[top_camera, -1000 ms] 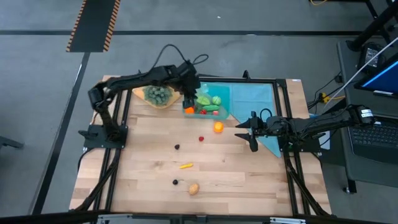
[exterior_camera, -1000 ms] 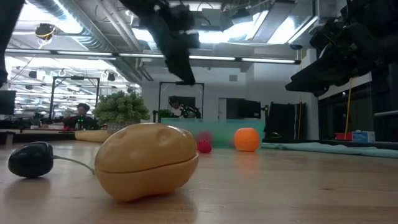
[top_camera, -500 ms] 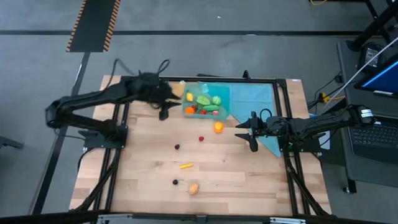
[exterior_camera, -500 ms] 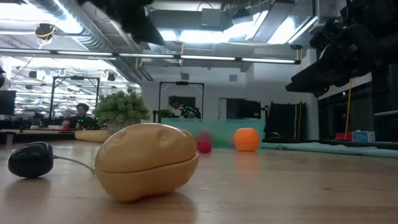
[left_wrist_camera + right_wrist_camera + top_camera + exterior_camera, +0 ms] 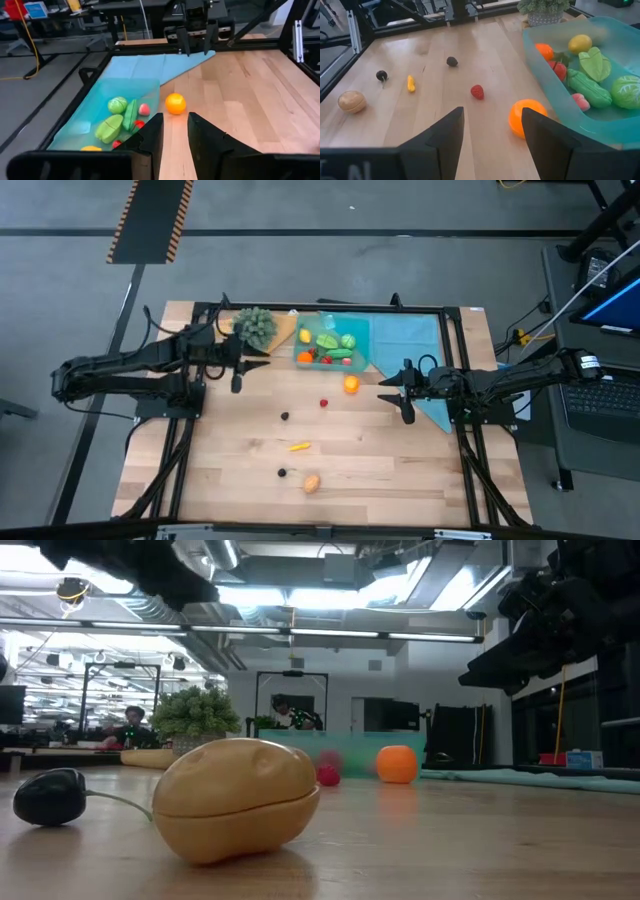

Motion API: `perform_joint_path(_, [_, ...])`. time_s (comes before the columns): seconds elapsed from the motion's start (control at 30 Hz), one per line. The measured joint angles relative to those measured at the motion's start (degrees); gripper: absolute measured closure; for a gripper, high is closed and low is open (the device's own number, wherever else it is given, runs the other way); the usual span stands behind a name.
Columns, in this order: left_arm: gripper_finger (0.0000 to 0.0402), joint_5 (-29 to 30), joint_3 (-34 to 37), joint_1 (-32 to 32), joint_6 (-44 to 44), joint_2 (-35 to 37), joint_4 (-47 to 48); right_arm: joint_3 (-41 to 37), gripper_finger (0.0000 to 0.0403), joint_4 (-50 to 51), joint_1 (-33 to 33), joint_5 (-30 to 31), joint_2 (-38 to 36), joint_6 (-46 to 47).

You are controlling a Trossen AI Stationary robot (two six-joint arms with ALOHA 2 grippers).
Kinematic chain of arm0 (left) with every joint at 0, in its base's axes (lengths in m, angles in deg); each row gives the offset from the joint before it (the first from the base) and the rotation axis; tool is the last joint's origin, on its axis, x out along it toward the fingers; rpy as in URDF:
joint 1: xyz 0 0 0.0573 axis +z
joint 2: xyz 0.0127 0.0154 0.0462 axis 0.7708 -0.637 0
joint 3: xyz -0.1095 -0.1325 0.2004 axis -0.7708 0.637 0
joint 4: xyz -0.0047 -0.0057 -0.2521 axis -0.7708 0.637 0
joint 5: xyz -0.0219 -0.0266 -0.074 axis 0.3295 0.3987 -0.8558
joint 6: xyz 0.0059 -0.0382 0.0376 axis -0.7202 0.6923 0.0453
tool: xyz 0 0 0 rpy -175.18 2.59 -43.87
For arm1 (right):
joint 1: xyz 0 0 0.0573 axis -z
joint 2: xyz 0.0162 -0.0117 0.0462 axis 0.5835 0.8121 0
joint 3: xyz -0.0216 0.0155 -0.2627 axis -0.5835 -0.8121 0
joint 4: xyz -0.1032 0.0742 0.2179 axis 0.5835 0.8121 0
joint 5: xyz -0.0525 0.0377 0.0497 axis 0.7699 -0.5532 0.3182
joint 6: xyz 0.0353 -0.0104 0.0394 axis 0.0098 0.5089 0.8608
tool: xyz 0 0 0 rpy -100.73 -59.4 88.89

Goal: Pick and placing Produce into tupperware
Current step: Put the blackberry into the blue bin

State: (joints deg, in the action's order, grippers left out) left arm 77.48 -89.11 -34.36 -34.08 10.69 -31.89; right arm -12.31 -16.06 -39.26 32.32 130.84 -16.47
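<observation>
While both sets of jaws carry nothing, left gripper [image 5: 237, 369] narrowly parted near the bench's left edge, right gripper [image 5: 397, 391] half spread beside the orange [image 5: 351, 384], the sensible pick is that orange, just outside the tupperware [image 5: 330, 345]: drop straight over it, straddle its widest part, lift clear of the rim. Tupperware sits at the far edge on the teal cloth [image 5: 420, 340], holding several toys. Strawberry [image 5: 323, 402], carrot [image 5: 298, 446], potato [image 5: 312, 483] lie loose on the bench [image 5: 400, 480]. Low view shows both fingertips; the two dark pieces are too small to name.
</observation>
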Motion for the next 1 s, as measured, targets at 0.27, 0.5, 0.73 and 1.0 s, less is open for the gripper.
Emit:
perform_joint_path(0.27, [0.0334,0.6,7.5,-0.3,1.7,8.5,-2.3,0.0,0.0201,-0.2,0.0,0.0,0.0,0.3])
perform_joint_path(0.5, [0.0344,1.0,11.4,-0.3,1.8,16.2,-2.3,0.0,0.0201,-0.6,0.0,0.0,0.0,0.3])
perform_joint_path(0.73, [0.0356,1.0,17.4,-0.5,5.2,22.3,-2.7,0.0,0.0201,-0.9,0.0,0.0,0.0,0.2])
perform_joint_path(1.0, [0.037,1.0,21.6,-1.6,6.3,22.9,-8.2,0.0,0.0201,-0.9,0.0,0.5,0.0,0.0])
